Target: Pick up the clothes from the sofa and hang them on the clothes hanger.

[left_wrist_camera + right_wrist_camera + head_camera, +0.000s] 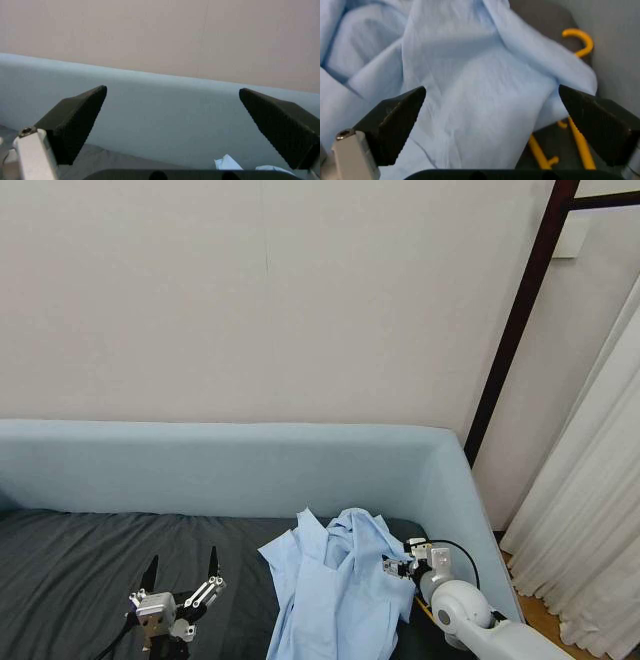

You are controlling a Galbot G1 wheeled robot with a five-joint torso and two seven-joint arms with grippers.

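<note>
Pale blue shirt (335, 595), yellow hanger (580, 144), charcoal seat (80, 560), light blue sofa back (230, 470)

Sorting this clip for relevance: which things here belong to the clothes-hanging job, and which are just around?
Job:
blue shirt
yellow hanger, partly under it
sofa
right gripper, open over the shirt
left gripper, open above the seat

Just around:
white curtain
wall

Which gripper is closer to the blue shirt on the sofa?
Right. The right gripper is at the shirt, jaws open over its cloth; the left gripper hovers over the dark seat, apart from it.
</note>
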